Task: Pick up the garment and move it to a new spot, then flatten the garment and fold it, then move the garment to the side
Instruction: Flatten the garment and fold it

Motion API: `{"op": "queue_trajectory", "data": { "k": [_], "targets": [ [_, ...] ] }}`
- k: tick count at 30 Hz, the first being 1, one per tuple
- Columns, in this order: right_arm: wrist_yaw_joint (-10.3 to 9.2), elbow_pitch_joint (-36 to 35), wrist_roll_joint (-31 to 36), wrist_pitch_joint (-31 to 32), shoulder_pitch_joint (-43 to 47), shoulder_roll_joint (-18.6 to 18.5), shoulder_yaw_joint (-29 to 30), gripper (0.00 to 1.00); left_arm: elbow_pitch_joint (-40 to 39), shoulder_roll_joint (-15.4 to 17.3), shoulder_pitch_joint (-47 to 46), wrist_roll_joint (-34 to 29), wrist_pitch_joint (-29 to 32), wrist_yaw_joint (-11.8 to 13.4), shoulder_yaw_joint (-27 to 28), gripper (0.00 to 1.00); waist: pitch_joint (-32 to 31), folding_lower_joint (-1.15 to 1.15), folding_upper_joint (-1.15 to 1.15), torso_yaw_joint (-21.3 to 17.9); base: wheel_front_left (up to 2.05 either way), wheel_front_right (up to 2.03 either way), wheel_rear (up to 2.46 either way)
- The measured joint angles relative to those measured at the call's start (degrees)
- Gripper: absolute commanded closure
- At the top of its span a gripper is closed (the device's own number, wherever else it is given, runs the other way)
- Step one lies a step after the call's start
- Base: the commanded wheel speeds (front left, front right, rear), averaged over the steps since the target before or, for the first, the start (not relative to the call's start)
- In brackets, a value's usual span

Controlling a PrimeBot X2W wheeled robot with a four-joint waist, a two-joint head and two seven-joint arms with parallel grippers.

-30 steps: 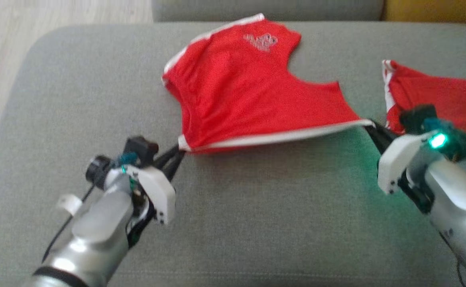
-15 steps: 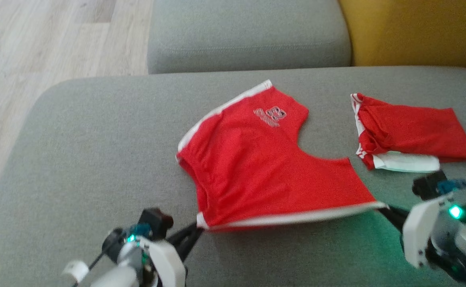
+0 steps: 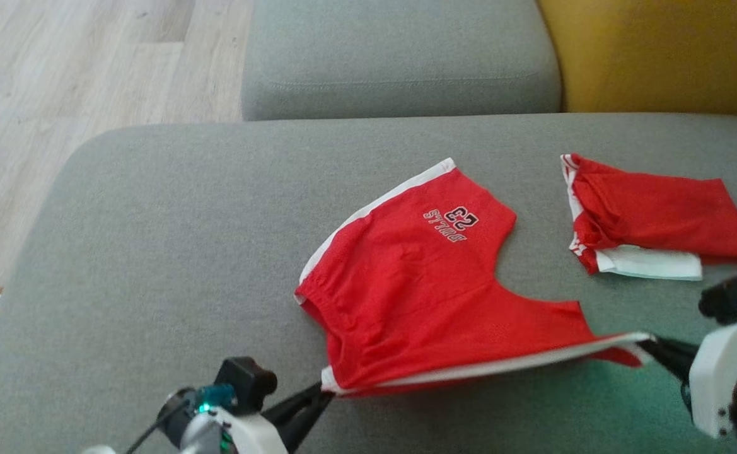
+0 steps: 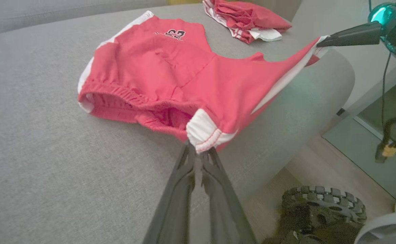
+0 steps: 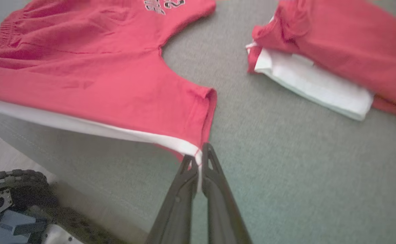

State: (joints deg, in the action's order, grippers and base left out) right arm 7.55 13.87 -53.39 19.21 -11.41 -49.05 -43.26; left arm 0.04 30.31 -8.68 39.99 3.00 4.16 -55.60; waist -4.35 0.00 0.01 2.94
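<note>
The garment [image 3: 418, 284] is a pair of red shorts with white side stripes and a printed number, spread on the grey sofa cushion [image 3: 154, 252]. Its near white-striped edge is lifted and stretched between both grippers. My left gripper [image 3: 325, 392] is shut on the waistband corner [image 4: 201, 135] at the lower left. My right gripper [image 3: 650, 343] is shut on the leg-hem corner [image 5: 198, 150] at the lower right. The far half of the garment [image 4: 150, 64] rests on the cushion, and part of the garment [image 5: 82, 67] appears in the right wrist view.
A second red and white garment [image 3: 645, 221] lies folded at the right of the cushion. A grey back cushion [image 3: 400, 57] and a yellow pillow [image 3: 658, 50] stand behind. Wooden floor [image 3: 59, 94] lies left; the robot's wheel [image 4: 323, 210] shows below the cushion's edge.
The head camera has tilted up, so the scene sits lower in view. Both grippers keep their grip and have drawn the garment's near edge toward the cushion's front edge.
</note>
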Motion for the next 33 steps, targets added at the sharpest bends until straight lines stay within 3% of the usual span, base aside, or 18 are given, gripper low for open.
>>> {"op": "queue_trajectory", "data": {
  "k": [8,16,33],
  "targets": [
    [0.0,-2.41,6.75,3.2,-6.22,2.07,6.62,1.0,-1.88,0.32,-5.06,0.01,1.15,1.75,3.48,1.0,2.48,0.0,0.0,2.16,0.0,0.0,0.0],
    [0.0,-1.37,12.76,6.91,-19.05,3.56,7.57,1.0,0.43,-1.7,-13.01,0.01,2.3,0.71,4.74,1.0,9.07,0.0,0.0,5.79,0.0,0.0,0.0],
    [0.0,11.67,17.58,5.72,-42.86,3.41,-8.31,1.0,14.84,-11.82,-26.18,0.65,2.87,-4.75,3.97,1.0,20.98,0.0,0.0,14.54,0.0,0.0,0.0]
  ]
}}
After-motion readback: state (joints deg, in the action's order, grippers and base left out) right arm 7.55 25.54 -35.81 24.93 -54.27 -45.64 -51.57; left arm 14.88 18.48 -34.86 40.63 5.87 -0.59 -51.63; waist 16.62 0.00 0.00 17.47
